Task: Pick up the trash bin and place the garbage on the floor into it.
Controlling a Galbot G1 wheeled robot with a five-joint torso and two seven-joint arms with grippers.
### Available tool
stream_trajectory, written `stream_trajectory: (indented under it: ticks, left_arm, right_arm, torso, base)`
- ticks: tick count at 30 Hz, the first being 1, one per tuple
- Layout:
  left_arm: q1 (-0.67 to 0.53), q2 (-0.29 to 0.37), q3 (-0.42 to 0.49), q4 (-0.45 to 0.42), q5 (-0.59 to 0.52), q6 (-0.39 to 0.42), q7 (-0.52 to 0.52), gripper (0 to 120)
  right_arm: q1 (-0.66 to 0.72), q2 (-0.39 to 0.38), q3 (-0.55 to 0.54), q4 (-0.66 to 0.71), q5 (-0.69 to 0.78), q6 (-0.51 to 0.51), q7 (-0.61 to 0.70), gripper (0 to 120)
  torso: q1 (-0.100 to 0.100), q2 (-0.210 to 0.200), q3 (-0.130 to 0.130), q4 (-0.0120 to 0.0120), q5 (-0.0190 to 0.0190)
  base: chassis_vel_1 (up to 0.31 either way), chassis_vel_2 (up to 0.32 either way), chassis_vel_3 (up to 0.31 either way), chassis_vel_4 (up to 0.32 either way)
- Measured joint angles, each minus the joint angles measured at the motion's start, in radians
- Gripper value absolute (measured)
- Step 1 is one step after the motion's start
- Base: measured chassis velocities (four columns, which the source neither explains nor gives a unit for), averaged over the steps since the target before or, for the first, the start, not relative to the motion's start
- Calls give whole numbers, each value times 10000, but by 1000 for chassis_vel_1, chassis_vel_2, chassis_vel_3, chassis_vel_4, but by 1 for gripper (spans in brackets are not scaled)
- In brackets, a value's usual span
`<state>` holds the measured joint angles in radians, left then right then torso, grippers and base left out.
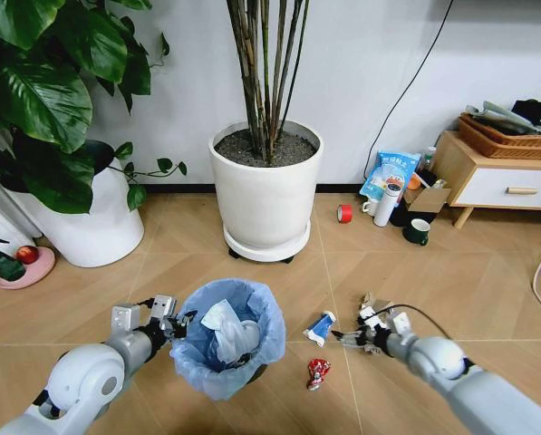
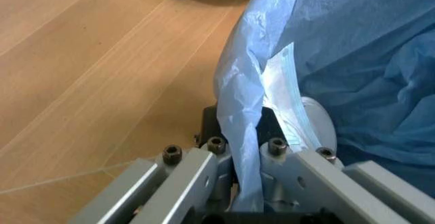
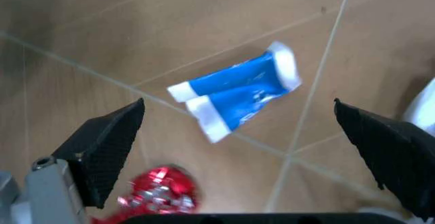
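Left gripper (image 1: 173,323) is pinching the trash bin (image 1: 229,337) at its rim: in the left wrist view the fingers (image 2: 197,170) are clamping the light-blue bag liner (image 2: 248,132) and the dark wall under it. Bin is sitting at the near middle of the floor (image 1: 71,299), in front of the white plant pot (image 1: 266,195), with crumpled white scraps (image 1: 227,328) lying inside.

Right gripper (image 1: 350,337) is hovering low over the floor just right of the bin, jaws spread wide. In the right wrist view its 2 dark pads (image 3: 109,145) are sitting well apart either side of a crushed blue wrapper (image 3: 238,96), not touching it.

Several pieces of garbage are lying on the floor, among them the blue wrapper (image 1: 321,327) between bin and right gripper, and a red wrapper (image 1: 317,372) just nearer the robot, beside the bin's right side. Red wrapper (image 3: 156,193) is also showing near 1 pad.
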<state>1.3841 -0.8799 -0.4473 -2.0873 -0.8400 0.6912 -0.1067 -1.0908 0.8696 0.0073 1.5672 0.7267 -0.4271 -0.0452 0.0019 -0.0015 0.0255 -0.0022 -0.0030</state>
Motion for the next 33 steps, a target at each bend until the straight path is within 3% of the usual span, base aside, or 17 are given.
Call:
stream_trajectory:
  ticks: [1,3,5,15,24,33]
  left_arm:
    - [0,0,0,0,0,0,0,0]
    - [16,-12,-7,-5,13,1,5,0]
    - [4,-12,-8,3,21,1,30,0]
    - [-34,-37,-3,90,55,-1,141,0]
    - [-52,-45,-35,137,108,-17,221,0]
    - [-68,-64,-39,159,99,-23,223,0]
  right_arm:
    - [0,0,0,0,0,0,0,100]
    - [99,502,-232,66,1372,-548,1737,100]
    - [208,859,-334,-61,1890,-700,2537,100]
    - [1054,2251,-564,-1353,2351,-804,4490,100]
    - [1407,3118,-423,-1940,3164,-843,5279,98]
    - [1655,3822,-51,-2555,4214,-929,6326,72]
  torso:
    - [0,0,0,0,0]
    - [0,0,0,0,-4]
    - [0,0,0,0,1]
    - [0,0,0,0,-1]
    - [0,0,0,0,-2]
    - [0,0,0,1,0]
  base:
    - [0,0,0,0]
    - [0,0,0,0]
    - [0,0,0,0]
    - [0,0,0,0]
    - [0,0,0,0]
    - [0,0,0,0]
